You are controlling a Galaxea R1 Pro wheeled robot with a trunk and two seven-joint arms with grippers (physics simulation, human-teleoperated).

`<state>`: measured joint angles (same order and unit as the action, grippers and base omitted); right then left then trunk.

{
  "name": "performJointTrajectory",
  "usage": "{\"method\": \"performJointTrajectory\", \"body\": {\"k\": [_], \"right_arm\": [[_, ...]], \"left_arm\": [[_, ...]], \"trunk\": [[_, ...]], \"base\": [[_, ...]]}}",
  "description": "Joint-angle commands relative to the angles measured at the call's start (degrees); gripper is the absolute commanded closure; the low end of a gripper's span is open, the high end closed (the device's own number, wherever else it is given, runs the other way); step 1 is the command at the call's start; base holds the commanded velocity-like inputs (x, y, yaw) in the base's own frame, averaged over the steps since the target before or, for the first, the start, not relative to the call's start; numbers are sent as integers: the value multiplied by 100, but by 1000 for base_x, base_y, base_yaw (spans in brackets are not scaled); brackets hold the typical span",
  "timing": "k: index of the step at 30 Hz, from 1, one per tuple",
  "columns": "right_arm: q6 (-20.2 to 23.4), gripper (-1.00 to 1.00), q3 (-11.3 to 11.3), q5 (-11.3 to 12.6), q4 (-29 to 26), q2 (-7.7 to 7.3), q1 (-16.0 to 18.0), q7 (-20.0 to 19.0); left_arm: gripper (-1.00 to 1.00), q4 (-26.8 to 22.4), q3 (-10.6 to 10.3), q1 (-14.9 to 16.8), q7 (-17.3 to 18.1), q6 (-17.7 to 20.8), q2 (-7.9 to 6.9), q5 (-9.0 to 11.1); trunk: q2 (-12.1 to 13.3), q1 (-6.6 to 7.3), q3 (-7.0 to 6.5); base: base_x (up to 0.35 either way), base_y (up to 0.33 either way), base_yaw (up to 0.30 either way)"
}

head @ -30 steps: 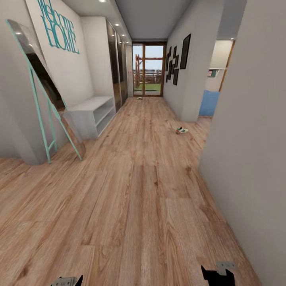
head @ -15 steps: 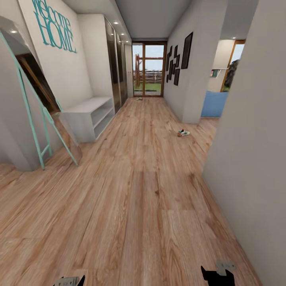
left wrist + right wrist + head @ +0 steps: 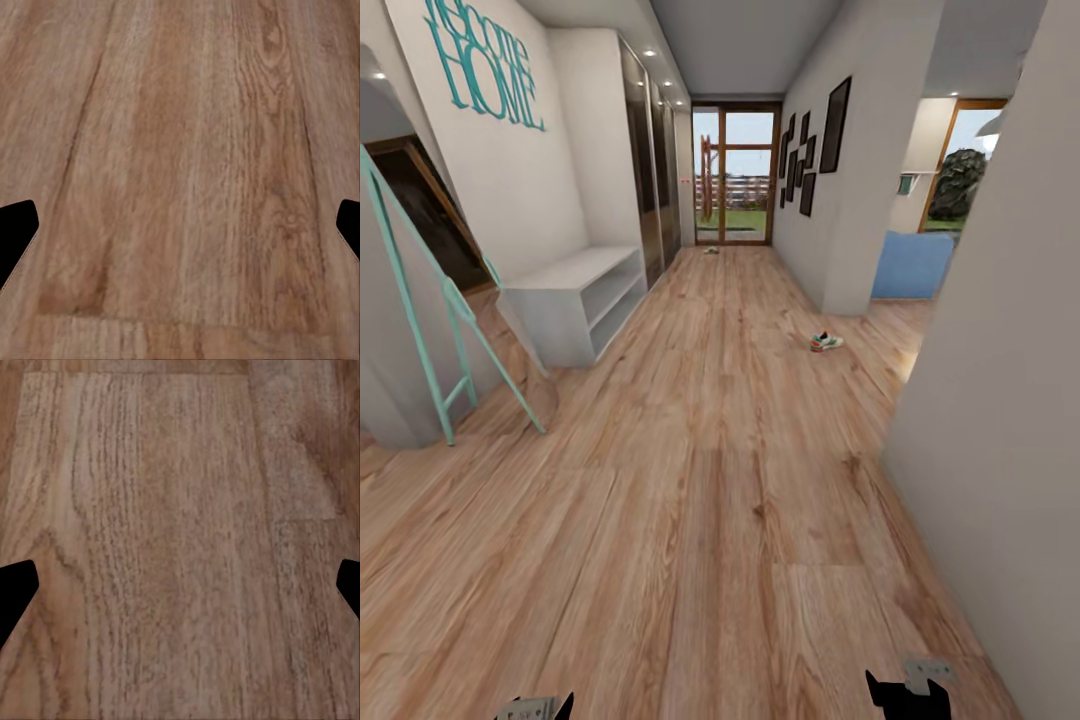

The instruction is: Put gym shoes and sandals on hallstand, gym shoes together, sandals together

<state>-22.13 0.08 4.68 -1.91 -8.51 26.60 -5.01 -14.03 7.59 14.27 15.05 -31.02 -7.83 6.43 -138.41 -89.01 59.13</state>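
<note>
Corridor floor [image 3: 710,480], light wood-grain planks, runs from the robot to a glazed door [image 3: 735,175] at the far end. Hallstand [image 3: 575,300] stands against the left wall, pale grey-white, low, with two open shelves; nothing can be made out on its top or shelves from this angle. A teal-framed leaning mirror [image 3: 435,300] sits nearer on the same side, beside the hallstand. One gym shoe [image 3: 825,342], white with green and red-orange, lies on the floor on the right side of the corridor near the wall corner, well apart from the hallstand. A small object [image 3: 710,249] on the floor near the door is too far off to identify. Sandals not made out. Left hand [image 3: 535,708] and right hand [image 3: 905,692] hang low at the bottom edge of the head view; wrist views show each with fingers spread wide over bare planks, holding nothing. Judgement: approach stage, nothing collected. Next move calls for driving toward the gym shoe, stopping within arm's reach, then lowering a hand over it.
</note>
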Motion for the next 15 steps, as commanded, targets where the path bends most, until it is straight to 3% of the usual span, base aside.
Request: {"method": "performJointTrajectory", "body": {"k": [1,15], "right_arm": [[-19,-100,1,51,7,-2,3,-44],[-19,-100,1,51,7,-2,-22,-44]], "left_arm": [[-100,6,16,4,60,0,0,60],[-100,6,20,1,60,-1,0,64]], "trunk": [[-2,-2,5],[-2,-2,5]], "base": [[338,0,0],[338,0,0]]}}
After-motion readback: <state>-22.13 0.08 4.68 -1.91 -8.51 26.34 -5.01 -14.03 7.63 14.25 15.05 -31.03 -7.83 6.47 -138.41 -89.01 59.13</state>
